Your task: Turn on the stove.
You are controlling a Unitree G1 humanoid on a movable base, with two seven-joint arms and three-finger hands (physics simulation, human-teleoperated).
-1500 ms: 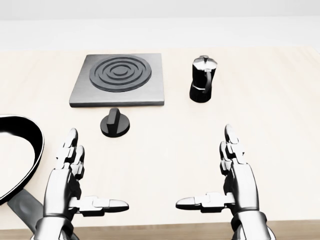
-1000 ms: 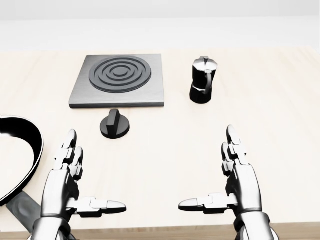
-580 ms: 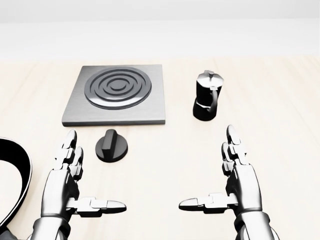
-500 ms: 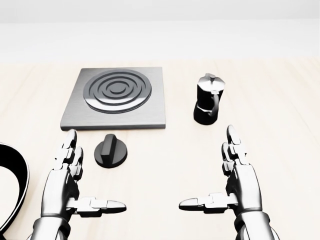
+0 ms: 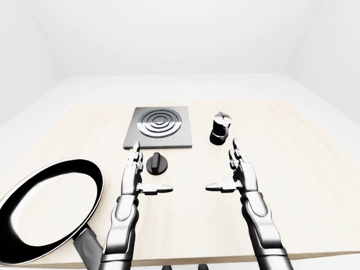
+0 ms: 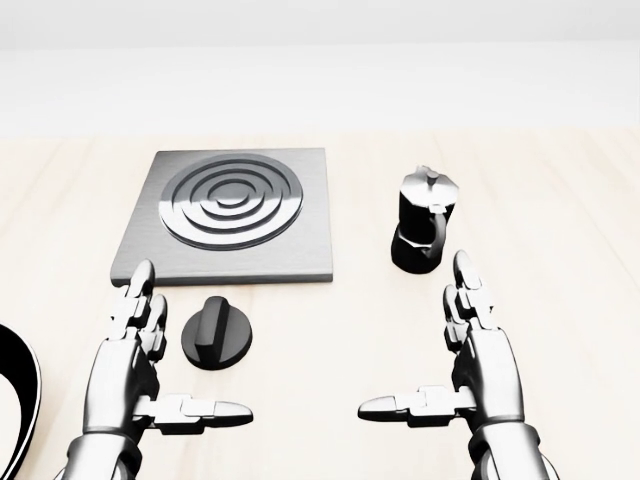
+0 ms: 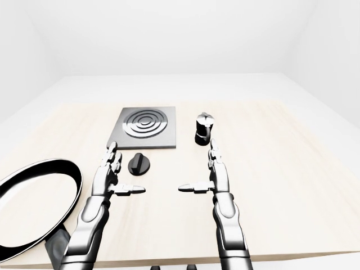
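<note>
- Lying at the far left of the left-eye view, a black frying pan (image 5: 48, 211) rests on the pale wooden table (image 5: 315, 185).
- The left hand (image 6: 135, 375) hovers over the table, fingers spread apart, thumb pointing right, holding nothing.
- The black knob (image 6: 217, 333) sits just right of that hand, below the grey stove (image 6: 232, 213).
- A moka pot (image 6: 424, 232) stands upright, right of the stove.
- The right hand (image 6: 475, 375) hangs below the pot, fingers likewise apart and empty.
</note>
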